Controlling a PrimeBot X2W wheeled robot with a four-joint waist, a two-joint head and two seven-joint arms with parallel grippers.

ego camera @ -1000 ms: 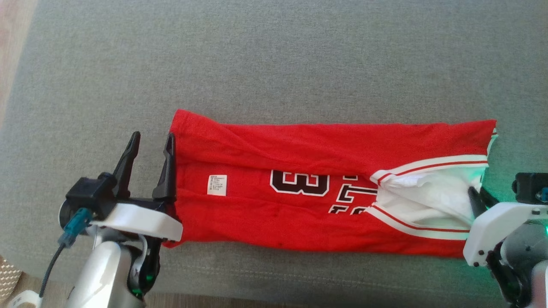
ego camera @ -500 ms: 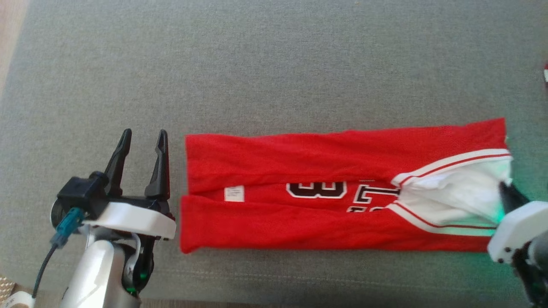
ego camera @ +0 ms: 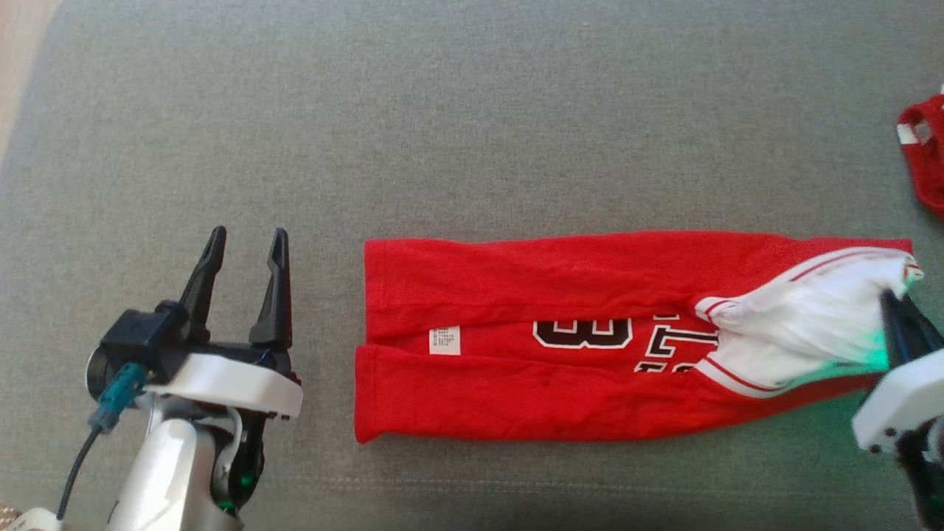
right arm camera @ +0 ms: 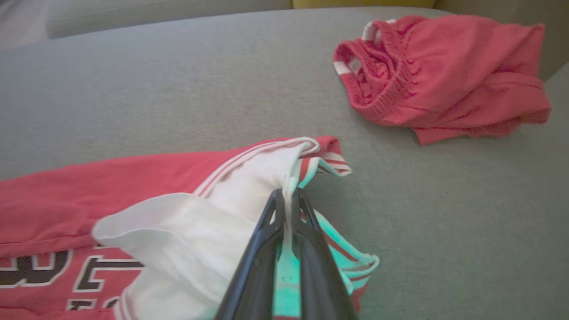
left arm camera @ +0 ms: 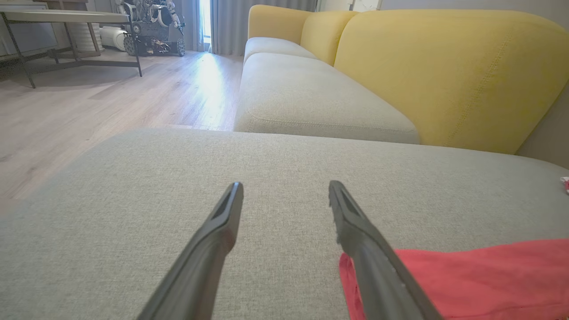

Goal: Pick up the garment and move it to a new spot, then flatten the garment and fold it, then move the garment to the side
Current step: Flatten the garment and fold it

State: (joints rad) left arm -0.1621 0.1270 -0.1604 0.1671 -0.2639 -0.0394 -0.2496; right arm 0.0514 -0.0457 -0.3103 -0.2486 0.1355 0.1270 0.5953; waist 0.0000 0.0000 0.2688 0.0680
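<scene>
Your jersey (ego camera: 516, 287) lies on the grey seat (ego camera: 472, 110), folded into a long band running left to right, with both long edges turned in over the middle. A white label (ego camera: 445, 341) and a black 3 (ego camera: 582, 333) show in the gap between the two folds. Your right gripper (right arm camera: 289, 195) is clamped on the white cloth at the band's right end, its fingers pinched together with the fabric between them. The cloth bunches and lifts a little there, and a green glow falls on it beside the fingers. Your left gripper (ego camera: 247, 234) sits near the band's left end, clear of it, fingers spread and holding nothing, pointing to the far side. In the left wrist view the red edge shows just beside its right finger. Red shorts (ego camera: 925, 151) lie crumpled at the far right, well apart from the jersey. A yellow backrest (left arm camera: 444, 66) rises beyond the seat, and a wooden floor (left arm camera: 111, 102) lies to the left.
</scene>
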